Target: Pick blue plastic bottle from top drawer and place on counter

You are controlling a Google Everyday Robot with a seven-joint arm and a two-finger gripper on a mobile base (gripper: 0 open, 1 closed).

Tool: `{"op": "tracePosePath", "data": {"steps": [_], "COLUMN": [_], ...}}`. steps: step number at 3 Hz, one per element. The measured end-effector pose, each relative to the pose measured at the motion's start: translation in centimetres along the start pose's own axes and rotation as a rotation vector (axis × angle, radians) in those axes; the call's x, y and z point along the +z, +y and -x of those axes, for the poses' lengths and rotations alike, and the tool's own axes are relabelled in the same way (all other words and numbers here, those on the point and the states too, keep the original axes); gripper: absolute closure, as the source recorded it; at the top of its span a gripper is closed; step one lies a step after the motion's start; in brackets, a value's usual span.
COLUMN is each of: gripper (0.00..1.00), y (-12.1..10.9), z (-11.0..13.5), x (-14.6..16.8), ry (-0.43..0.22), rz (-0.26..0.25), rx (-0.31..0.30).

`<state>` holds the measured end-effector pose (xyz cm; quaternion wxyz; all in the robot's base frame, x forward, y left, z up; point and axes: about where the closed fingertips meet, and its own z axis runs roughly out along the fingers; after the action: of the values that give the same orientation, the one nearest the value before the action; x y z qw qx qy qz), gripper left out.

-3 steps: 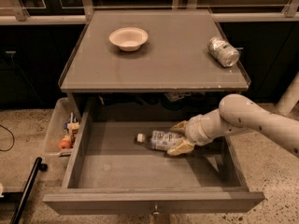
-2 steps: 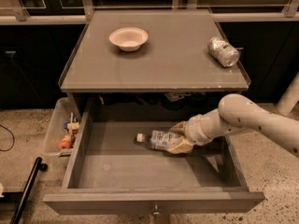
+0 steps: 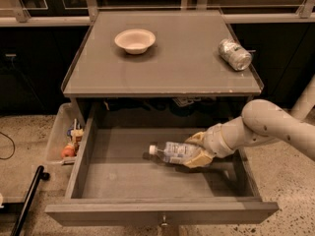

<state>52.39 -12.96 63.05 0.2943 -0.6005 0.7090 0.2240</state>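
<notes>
Grasp stage: the gripper [image 3: 193, 150] pinches the blue plastic bottle [image 3: 170, 152], which lies on its side inside the open top drawer [image 3: 118, 181]; lifting and placement on the worktop [image 3: 172, 68] remain.

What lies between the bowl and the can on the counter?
Camera view: bare counter only. The tool is in the top drawer at the blue plastic bottle.

You have a grey bench [image 3: 167, 70] carrying a cream bowl [image 3: 135, 40] and a silver can [image 3: 235, 54]. Down in the grey-brown top drawer [image 3: 118, 178], your tan end effector [image 3: 193, 151] clasps the clear blue plastic bottle [image 3: 171, 152], white-capped with a pale bluish label.
</notes>
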Motion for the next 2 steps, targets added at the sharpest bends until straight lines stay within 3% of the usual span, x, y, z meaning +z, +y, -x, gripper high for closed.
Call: {"op": "tracePosePath", "data": {"steps": [1,2], "gripper": [1.0,1.0], "y": [1.4,1.5], "z": [1.1,2.8], "x": [-3.3,-7.3], "ry": [-0.009,0.03], "rz": [0.011,-0.015], "rx": [-0.013,-0.034]}}
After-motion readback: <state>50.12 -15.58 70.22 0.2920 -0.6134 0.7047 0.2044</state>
